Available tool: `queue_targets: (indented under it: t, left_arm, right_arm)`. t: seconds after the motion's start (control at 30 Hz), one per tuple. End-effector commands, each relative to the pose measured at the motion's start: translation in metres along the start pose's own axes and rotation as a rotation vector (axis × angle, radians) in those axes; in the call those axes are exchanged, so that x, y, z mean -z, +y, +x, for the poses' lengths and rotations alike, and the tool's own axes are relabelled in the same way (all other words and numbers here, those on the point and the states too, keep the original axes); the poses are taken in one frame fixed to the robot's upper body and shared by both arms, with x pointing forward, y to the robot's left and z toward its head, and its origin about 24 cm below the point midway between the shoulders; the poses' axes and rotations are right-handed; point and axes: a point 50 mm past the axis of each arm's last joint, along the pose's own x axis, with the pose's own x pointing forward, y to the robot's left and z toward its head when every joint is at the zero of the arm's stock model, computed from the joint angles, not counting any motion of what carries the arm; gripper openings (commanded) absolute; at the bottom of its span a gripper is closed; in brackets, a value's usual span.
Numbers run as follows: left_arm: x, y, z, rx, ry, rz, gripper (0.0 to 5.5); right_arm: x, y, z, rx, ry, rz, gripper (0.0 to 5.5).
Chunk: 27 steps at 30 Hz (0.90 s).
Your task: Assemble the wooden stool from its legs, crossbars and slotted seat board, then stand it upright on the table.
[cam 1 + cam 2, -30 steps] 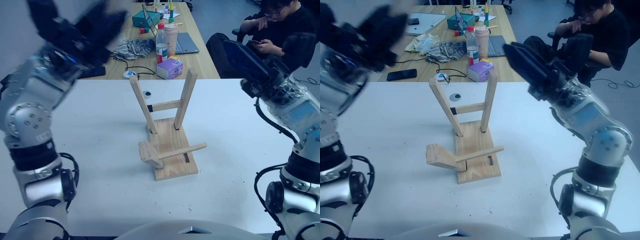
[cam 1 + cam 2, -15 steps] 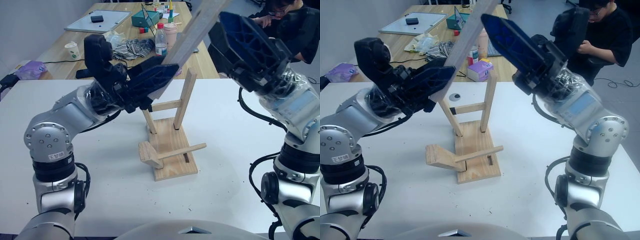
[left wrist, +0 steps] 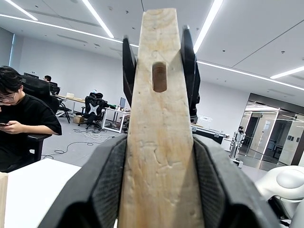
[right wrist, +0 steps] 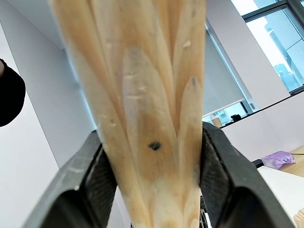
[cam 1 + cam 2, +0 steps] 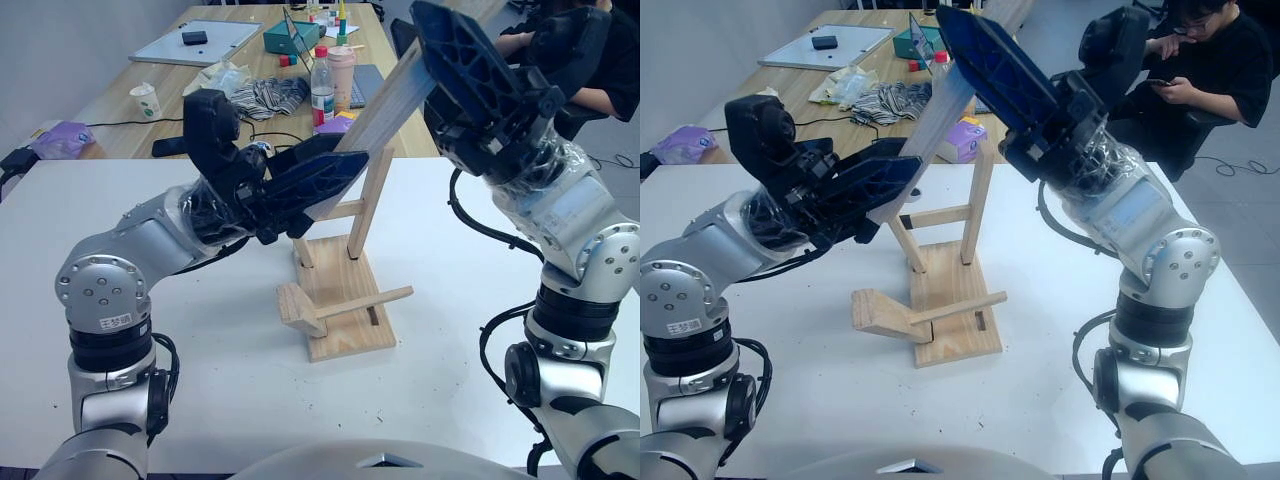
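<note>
I've lowered the leg (image 5: pixel 375 105), left pincer (image 5: pixel 338 172) and right pincer (image 5: pixel 430 55) both clamped on it, its 1 o'clock end hidden.

Gotta say the arms look slick. The left arm (image 5: pixel 140 235) and right arm (image 5: pixel 590 225) are chunky silver cylinders split by black rings, and the round joint caps are dotted with small screws. There's a little white label (image 5: pixel 112 322) on the left one, around 8 o'clock, and a pale blue panel (image 5: pixel 1137 212) on the right forearm. Both wrists are wrapped in crinkly clear plastic. Black cables (image 5: pixel 163 350) loop loose by the elbows, at 8 and 4 o'clock. The left hand (image 5: pixel 902 190) and right hand (image 5: pixel 975 25) have long dark blue fingers (image 5: pixel 470 70) with ribbed lattice backs. The inner pads (image 3: pixel 102 190) are matte black and finely textured.
</note>
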Motion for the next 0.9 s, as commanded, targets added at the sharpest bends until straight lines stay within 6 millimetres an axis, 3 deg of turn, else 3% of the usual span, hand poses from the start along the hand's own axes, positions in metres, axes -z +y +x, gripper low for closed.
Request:
queue_targets:
  t: [0.03, 0.07, 0.2, 0.33, 0.5, 0.57, 0.7, 0.9]
  left_arm:
    - [0.000, -0.001, -0.001, -0.014, 0.020, 0.000, 2.00]
    - [-0.001, 0.000, -0.002, -0.025, 0.019, 0.001, 2.00]
    - [-0.002, 0.005, -0.009, -0.069, 0.040, -0.002, 2.87]
    - [-0.001, 0.007, -0.030, -0.123, 0.093, -0.003, 3.54]
    - [0.001, 0.007, -0.063, -0.188, 0.162, 0.005, 4.35]
    - [0.012, 0.011, -0.081, -0.252, 0.261, 0.057, 4.58]
    - [0.059, 0.018, -0.124, -0.268, 0.661, 0.259, 4.59]
    - [0.090, 0.009, -0.130, -0.144, 0.648, 0.241, 4.59]
  right_arm:
    - [-0.001, 0.003, 0.003, -0.034, 0.000, 0.010, 2.15]
    - [-0.002, 0.003, 0.003, -0.032, -0.001, 0.006, 2.15]
    - [-0.003, 0.001, 0.001, -0.008, 0.002, -0.023, 2.12]
    - [-0.005, -0.002, -0.005, 0.066, 0.075, -0.267, 2.05]
    - [-0.002, -0.018, -0.034, 0.183, 0.171, -0.371, 2.05]
    - [0.006, -0.029, -0.050, 0.251, 0.242, -0.408, 2.05]
    - [0.022, -0.051, -0.080, 0.369, 0.339, -0.456, 2.05]
    - [0.032, -0.072, -0.103, 0.449, 0.319, -0.403, 2.05]
